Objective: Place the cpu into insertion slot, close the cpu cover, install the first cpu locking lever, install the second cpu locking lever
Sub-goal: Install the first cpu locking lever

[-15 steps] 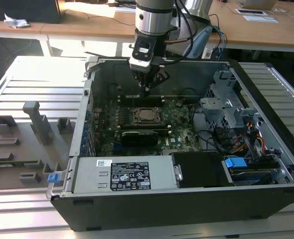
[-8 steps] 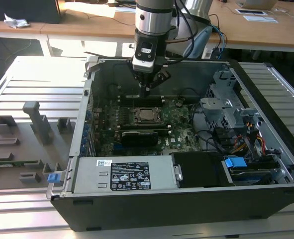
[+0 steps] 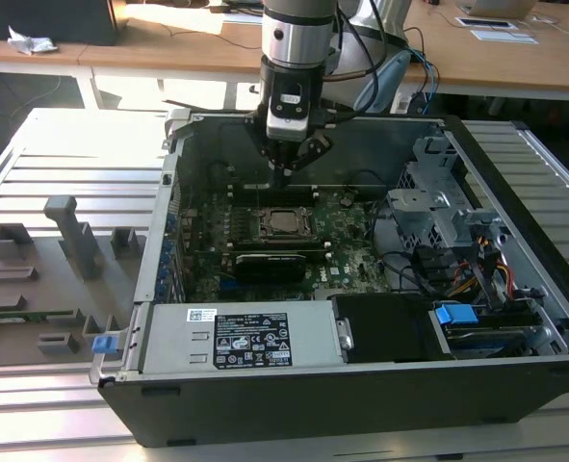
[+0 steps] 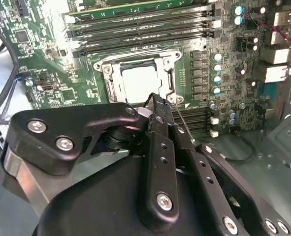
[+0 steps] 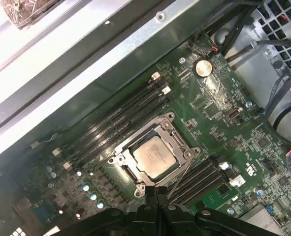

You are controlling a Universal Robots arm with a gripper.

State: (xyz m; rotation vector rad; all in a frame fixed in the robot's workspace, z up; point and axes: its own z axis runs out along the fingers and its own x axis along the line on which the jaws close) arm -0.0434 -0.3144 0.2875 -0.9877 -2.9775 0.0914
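The gripper (image 4: 157, 101) is hanging at the near edge of the insertion slot (image 4: 112, 84); its fingers (image 5: 149, 197) are lying pressed together, with only a seam showing between them in the first wrist view; whether anything thin is being pinched there I cannot tell. Its black body is covering part of the slot's near rim in the second wrist view. A thin pale rod (image 4: 180, 119) is running beside the fingertips; whether it is touching them is hard to make out.

Just beyond the tips the cpu (image 5: 154, 157) is sitting flat in the slot, silver top facing up, apart from the gripper; the cpu cover (image 5: 172, 132) is lying down around it, framing the chip.

Past the socket the long memory slots (image 5: 113, 129) are lying in rows on the green board (image 5: 219, 105); farther on, the grey case wall (image 5: 111, 59) is running across. In the exterior view the open computer case (image 3: 361, 404) is enclosing the board, the middle of its far wall being hidden by the arm.
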